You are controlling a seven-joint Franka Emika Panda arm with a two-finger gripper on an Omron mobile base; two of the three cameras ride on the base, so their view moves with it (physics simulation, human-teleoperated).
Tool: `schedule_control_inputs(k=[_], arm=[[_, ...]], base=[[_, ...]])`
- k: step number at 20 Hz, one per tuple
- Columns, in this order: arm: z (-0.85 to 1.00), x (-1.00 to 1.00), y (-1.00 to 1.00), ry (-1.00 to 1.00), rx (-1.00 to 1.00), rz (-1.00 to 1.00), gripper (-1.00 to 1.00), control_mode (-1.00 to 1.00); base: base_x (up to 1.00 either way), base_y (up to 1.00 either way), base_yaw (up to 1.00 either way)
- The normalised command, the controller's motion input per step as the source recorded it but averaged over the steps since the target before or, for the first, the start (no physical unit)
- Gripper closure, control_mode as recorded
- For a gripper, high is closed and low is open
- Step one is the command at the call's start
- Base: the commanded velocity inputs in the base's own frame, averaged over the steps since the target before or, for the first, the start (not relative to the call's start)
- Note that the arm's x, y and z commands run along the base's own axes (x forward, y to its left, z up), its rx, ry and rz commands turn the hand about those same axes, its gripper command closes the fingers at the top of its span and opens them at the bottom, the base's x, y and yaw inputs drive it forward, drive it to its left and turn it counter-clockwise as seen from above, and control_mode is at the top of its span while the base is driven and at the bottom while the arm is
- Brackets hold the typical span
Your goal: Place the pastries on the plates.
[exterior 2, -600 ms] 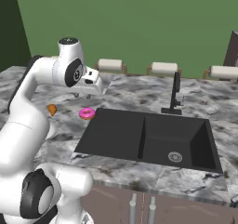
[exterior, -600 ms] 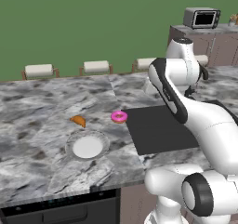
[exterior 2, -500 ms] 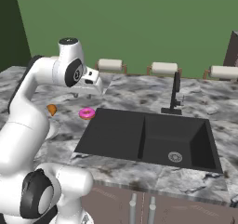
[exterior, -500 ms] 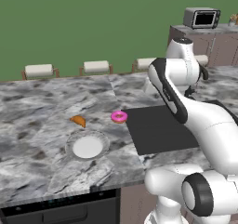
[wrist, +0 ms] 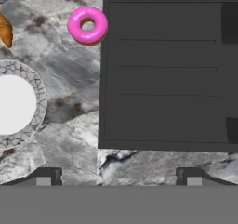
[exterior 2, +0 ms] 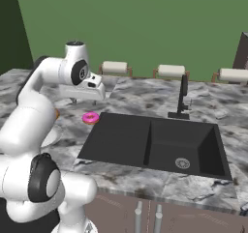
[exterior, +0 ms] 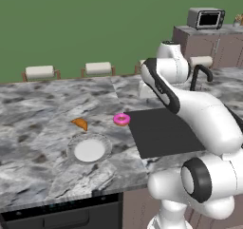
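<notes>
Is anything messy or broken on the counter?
No, nothing looks broken or spilled. The pink donut and the croissant lie flat on the marble counter, not on the white plate yet. The plate sits level with nothing on it, close by them.

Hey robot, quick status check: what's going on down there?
Gripper open, empty, above the counter. Donut and croissant on the counter, white plate bare. Nothing in the way.

Flat, even rendered light, moderately bright, no clear source and no glare. Soft faint shadows only: under the pink donut [wrist: 87, 25] and beside the arm on the marble surface [exterior: 42, 104]. All views soft and low-res, slightly blurry edges, no lens distortion.
</notes>
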Motion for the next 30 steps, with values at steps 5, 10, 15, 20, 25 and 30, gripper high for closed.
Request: schedule_control_inputs(k=[5, 10, 15, 20, 25, 30], arm=[[-0.23, 0.43, 0.2, 0.15, 0.0, 0.0, -1.0, -1.0], [-0.32, 0.48, 0.3, 0.01, -0.01, 0.0, -1.0, -1.0], [-0.29, 0.32, 0.33, 0.0, -0.04, 0.0, -1.0, -1.0], [-0.36, 0.38, 0.27, 0.02, 0.0, 0.0, -1.0, -1.0], [-0.35, 0.23, 0.18, 0.0, 0.0, 0.0, -1.0, -1.0], [-0.33, 0.22, 0.11, 0.0, 0.0, 0.0, -1.0, -1.0]], base=[[0.0, 0.0, 0.0], [0.0, 0.0, 0.0], [0.0, 0.0, 0.0], [0.0, 0.0, 0.0], [0.0, 0.0, 0.0], [0.0, 0.0, 0.0]])
